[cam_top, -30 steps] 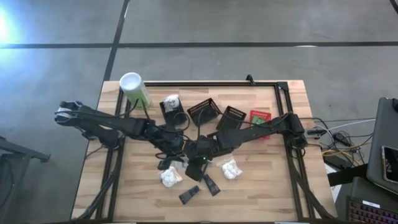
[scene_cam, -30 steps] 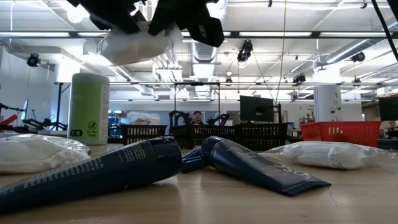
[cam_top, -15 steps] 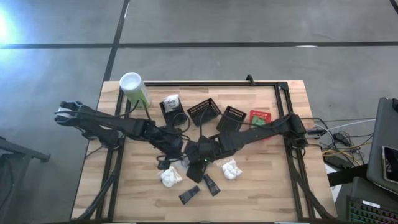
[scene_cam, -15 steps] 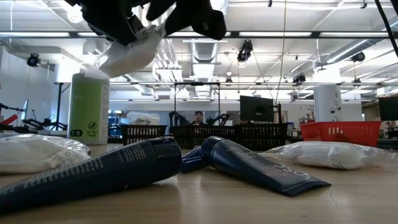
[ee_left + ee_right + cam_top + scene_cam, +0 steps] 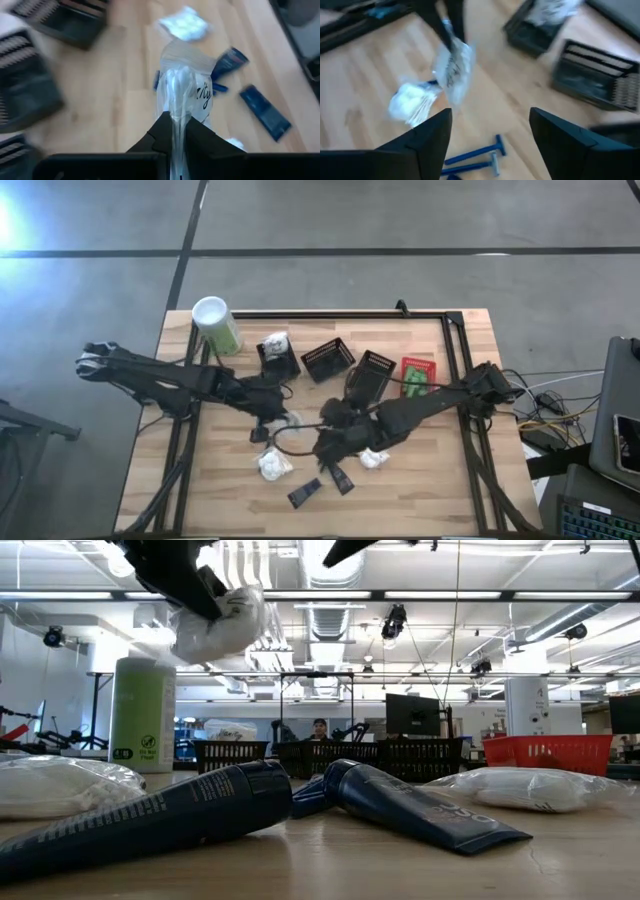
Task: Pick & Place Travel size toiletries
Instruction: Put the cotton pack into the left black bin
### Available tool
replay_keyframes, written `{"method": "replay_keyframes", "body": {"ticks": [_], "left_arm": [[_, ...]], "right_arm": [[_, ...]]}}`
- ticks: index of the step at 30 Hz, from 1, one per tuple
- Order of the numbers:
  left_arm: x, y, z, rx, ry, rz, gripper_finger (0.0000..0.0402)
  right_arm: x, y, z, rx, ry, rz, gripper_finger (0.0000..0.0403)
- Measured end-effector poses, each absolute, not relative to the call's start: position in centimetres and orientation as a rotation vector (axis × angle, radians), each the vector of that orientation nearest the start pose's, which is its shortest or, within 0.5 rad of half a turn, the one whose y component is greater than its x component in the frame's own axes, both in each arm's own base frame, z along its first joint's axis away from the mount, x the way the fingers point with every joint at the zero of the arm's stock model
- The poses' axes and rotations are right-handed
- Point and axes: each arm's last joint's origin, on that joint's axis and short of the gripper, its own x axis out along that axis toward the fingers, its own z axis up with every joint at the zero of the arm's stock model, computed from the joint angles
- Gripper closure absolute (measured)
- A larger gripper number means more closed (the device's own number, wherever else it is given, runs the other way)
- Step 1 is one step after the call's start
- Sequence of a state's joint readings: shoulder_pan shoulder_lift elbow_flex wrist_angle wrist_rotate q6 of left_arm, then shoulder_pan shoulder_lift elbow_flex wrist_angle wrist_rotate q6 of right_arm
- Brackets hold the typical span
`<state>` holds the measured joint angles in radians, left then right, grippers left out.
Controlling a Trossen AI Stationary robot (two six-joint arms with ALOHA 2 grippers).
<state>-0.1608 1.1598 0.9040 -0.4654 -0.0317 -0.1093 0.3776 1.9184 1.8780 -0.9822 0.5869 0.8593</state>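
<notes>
Above the table [image 5: 470,490], a clear crinkly packet [image 5: 186,75] hangs.

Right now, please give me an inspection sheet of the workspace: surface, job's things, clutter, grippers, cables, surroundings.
Surface: wooden table with a black frame.
Job's things: clear packet hanging in the air from the left gripper; two white packets and dark tubes on the table; blue razors on the wood.
Clutter: pale-green canister, black baskets, red basket.
Grippers: left gripper shut on the clear packet; right gripper open, holding nothing, near the packet.
Cables: loose bundle beyond the table's right edge.
Surroundings: hall with ceiling lights; a person far behind.
</notes>
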Motion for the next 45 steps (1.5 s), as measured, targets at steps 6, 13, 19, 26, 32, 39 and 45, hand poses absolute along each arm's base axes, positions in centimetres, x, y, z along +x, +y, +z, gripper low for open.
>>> {"method": "replay_keyframes", "body": {"ticks": [6, 13, 19, 26, 32, 39, 45], "left_arm": [[20.9, -2.5, 29.1, -0.056, 0.539, 0.197, 0.037], [18.0, -0.3, 29.0, -0.187, 0.249, 0.661, 0.037], [17.4, 1.8, 24.5, -0.3, 0.239, 0.795, 0.0369], [17.0, 4.0, 20.5, -0.382, 0.073, 0.838, 0.0369], [16.2, 5.5, 17.8, -0.426, 0.051, 0.903, 0.0369], [16.6, 6.6, 16.8, -0.45, 0.004, 0.884, 0.0369], [18.1, 7.7, 16.2, -0.434, 0.071, 0.882, 0.0369]], "right_arm": [[35.6, 13.4, 32.9, 0.4, 0.623, -0.802, 0.0126], [35.0, 13.3, 32.2, 0.487, 0.52, -0.934, 0.0144], [35.0, 13.2, 31.8, 0.538, 0.473, -0.969, 0.0162], [35.1, 13.1, 31.8, 0.601, 0.441, -0.99, 0.0166], [35.1, 13.2, 31.8, 0.641, 0.426, -1.0, 0.0152], [35.1, 13.1, 31.8, 0.667, 0.422, -1.005, 0.0142], [35.1, 13.1, 31.8, 0.681, 0.416, -1.01, 0.0152]]}}
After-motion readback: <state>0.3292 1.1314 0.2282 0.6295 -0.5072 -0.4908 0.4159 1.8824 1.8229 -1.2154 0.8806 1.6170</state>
